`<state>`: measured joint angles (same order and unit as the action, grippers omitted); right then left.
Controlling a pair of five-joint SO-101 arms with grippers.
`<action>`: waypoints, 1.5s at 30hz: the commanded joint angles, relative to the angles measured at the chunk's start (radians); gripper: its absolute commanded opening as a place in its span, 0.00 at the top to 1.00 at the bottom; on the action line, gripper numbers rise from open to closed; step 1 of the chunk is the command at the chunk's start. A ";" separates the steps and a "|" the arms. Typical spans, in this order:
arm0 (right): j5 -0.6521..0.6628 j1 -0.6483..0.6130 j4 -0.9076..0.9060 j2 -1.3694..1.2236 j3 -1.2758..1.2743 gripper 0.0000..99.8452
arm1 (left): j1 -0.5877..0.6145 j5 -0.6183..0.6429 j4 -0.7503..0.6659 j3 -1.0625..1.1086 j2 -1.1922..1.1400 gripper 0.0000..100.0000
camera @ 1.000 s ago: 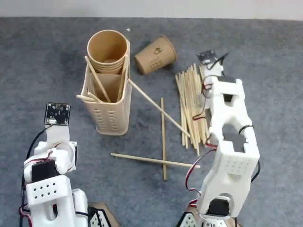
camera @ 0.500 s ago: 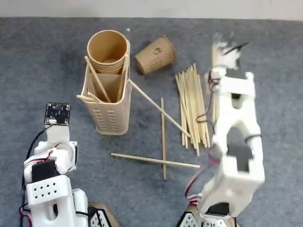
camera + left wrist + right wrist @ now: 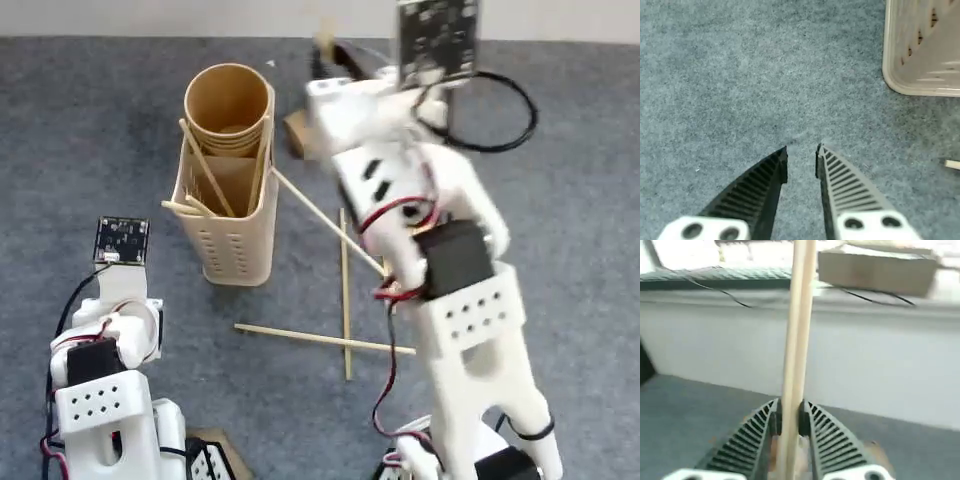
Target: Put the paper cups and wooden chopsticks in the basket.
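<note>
The tall beige basket stands on the grey carpet with stacked paper cups and a few wooden chopsticks in it. My right gripper is shut on upright wooden chopsticks; in the high view that arm is raised and stretches over the carpet just right of the basket, hiding most of the cup lying there. Loose chopsticks lie crossed on the carpet. My left gripper hovers low over bare carpet, open a little and holding nothing, a corner of the basket beyond it.
The left arm sits at the lower left, well short of the basket. One chopstick leans from the carpet against the basket's right side. A white wall rises behind the carpet.
The right arm lifted off the chopstick pile at the right with chopsticks in its gripper and swung up and left toward the basket, now covering the pile and the lying cup. The left arm stayed still.
</note>
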<state>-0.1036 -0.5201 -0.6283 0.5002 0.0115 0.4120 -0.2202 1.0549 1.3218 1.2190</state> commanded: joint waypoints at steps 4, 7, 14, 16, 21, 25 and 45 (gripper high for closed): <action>-0.008 -0.166 0.214 -0.008 -0.156 0.96 | -0.010 0.008 -0.015 -0.001 0.008 0.87; -0.006 -0.182 0.406 -0.038 -0.263 0.97 | -0.010 0.008 -0.015 -0.001 0.008 0.87; 0.080 -0.205 0.599 -0.045 -0.429 0.99 | -0.010 0.008 -0.015 -0.001 0.008 0.87; 0.101 -0.203 0.630 -0.053 -0.456 0.99 | -0.010 0.008 -0.015 -0.001 0.008 0.87; 0.117 -0.202 0.665 -0.045 -0.513 0.89 | -0.010 0.008 -0.015 -0.001 0.008 0.87; 0.118 -0.202 0.657 -0.044 -0.512 0.84 | -0.012 0.008 -0.015 -0.001 0.007 0.87; 0.126 0.418 -0.453 0.047 -0.272 0.84 | -0.061 0.008 -0.044 0.028 0.010 0.87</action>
<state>0.0115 -0.1933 -1.0625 0.5738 -0.2064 0.3659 -0.2202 1.0242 1.3571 1.2190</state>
